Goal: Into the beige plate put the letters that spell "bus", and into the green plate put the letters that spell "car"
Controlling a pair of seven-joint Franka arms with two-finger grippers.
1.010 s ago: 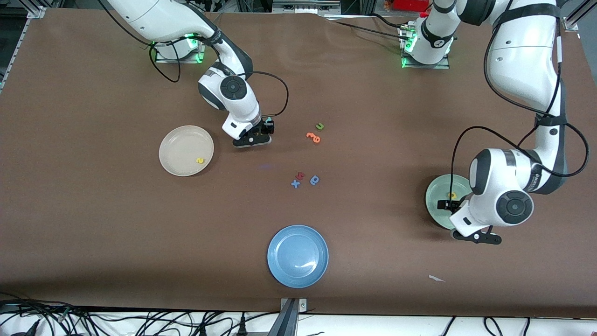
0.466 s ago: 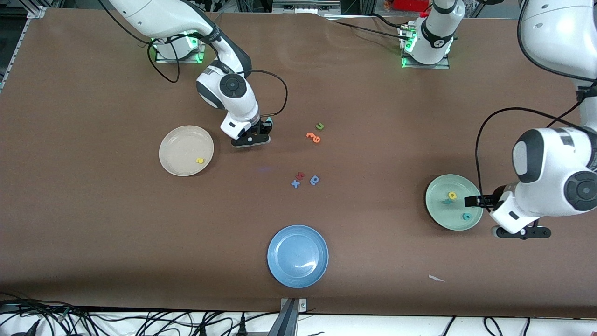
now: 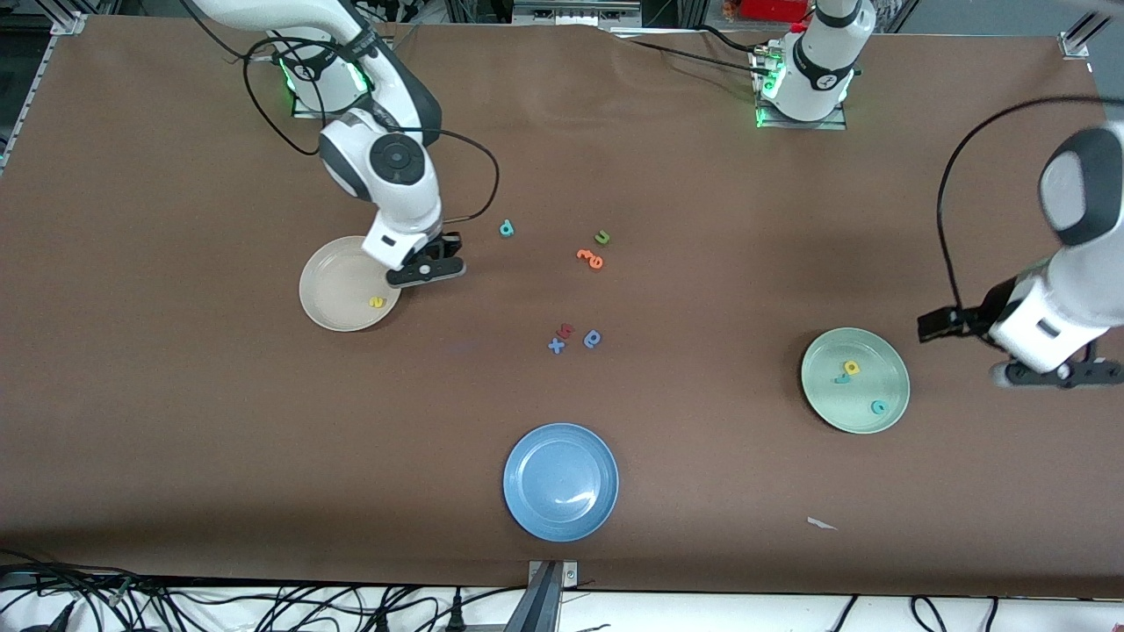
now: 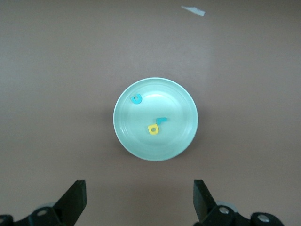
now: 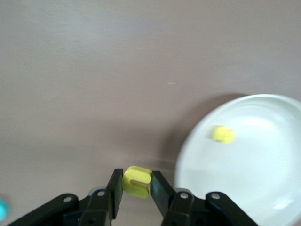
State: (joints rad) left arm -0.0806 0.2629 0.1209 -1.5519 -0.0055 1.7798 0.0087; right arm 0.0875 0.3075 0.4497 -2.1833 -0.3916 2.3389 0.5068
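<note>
Yellow u (image 5: 137,181) pinched in right hand (image 5: 137,188).

A robotics laboratory is showing itself here: two white robot arms (image 3: 386,167) are standing bolted to metal base plates (image 3: 799,114) along one edge of a brown-covered table (image 3: 176,421), green indicator lights glowing at their bases. Aluminium framing rails (image 3: 544,597) are bracketing the table's edges and corners, while black cables (image 3: 263,606) are lying tangled on the floor below the edge nearest the front camera.
</note>
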